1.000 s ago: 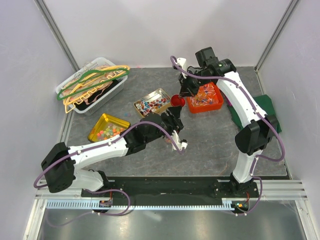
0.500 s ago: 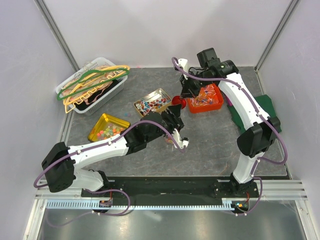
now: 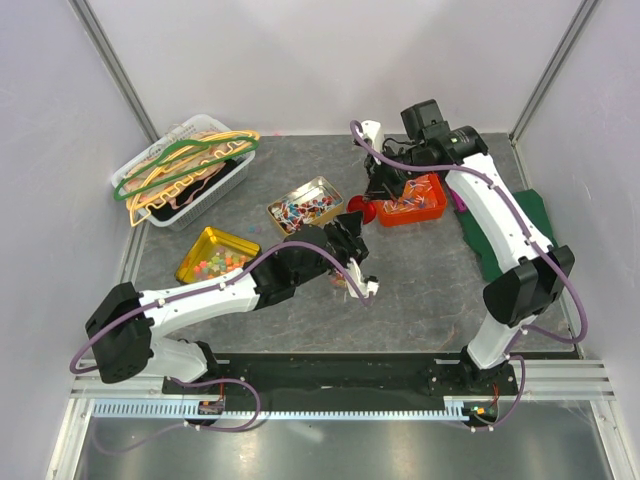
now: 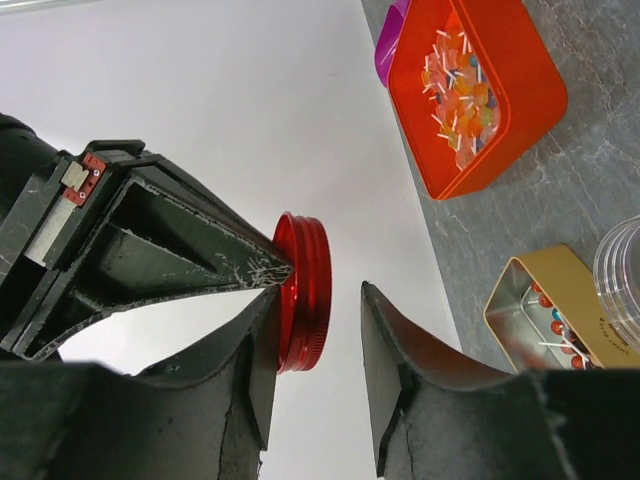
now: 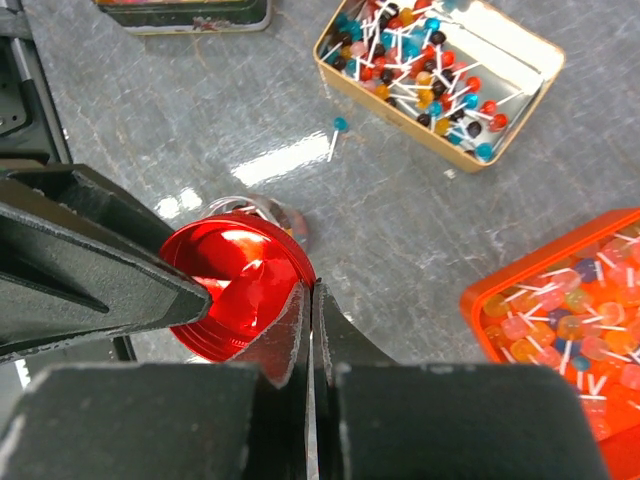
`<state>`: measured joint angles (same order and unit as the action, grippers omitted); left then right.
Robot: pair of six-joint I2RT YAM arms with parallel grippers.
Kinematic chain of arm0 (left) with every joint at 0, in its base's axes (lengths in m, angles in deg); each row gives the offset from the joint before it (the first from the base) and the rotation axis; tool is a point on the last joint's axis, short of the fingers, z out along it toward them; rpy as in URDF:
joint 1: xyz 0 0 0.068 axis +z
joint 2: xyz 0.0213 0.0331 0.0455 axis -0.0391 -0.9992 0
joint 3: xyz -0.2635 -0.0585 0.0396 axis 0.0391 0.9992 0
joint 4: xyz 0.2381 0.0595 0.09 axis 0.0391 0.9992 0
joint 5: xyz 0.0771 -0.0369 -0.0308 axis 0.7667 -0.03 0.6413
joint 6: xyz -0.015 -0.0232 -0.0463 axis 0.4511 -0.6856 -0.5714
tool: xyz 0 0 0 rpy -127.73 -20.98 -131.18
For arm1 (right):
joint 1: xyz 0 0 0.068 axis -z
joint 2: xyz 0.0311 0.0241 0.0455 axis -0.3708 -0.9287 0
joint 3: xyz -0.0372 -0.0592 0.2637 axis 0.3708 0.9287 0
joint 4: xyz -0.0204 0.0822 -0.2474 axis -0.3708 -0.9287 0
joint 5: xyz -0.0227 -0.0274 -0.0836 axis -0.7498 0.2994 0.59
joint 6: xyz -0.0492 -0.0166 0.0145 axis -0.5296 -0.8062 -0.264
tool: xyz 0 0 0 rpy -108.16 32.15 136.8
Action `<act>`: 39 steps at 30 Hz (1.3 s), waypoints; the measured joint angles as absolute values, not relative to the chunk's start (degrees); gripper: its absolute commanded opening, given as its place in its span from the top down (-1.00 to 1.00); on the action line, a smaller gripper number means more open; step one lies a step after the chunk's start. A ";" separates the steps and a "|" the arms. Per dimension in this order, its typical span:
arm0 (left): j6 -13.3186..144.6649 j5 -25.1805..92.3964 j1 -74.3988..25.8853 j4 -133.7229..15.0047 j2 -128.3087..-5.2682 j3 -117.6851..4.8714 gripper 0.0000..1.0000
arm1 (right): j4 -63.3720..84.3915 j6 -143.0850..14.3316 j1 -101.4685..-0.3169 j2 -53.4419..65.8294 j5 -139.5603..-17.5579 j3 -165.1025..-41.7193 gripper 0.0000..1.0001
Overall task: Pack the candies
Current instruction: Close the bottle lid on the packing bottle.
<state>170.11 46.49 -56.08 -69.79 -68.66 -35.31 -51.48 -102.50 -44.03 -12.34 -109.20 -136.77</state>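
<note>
Two robot arms meet above a grey stone-look table, sharing a red lid.
The right gripper, fingers pressed together, pinches the rim of the shiny, round, ridged lid in mid-air. The left gripper has its jaws apart on either side of the lid, not gripping. This looks like a handover before packing, so the left should clamp before the right lets go. The candies, small bright balls, many on white sticks, lie in a glossy orange tray near the far right corner, a gold tin mid-table and a yellow tin toward the left edge.
</note>
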 measured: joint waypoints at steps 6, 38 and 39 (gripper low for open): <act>170.13 47.32 -56.08 -69.86 -68.88 -35.72 0.29 | -51.53 -102.74 -44.03 -11.62 -110.14 -134.30 1.00; 148.39 56.72 -56.00 -34.64 -70.69 -60.46 0.96 | -31.20 -86.94 -29.80 2.22 -107.91 -125.99 -0.96; 146.38 56.44 -55.56 -32.28 -69.93 -60.46 0.96 | -29.30 -85.47 -29.58 3.44 -107.15 -124.33 -0.96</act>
<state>146.38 56.44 -55.56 -32.28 -69.93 -60.46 -29.30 -85.47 -29.58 3.44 -107.15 -124.33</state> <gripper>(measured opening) 0.232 0.979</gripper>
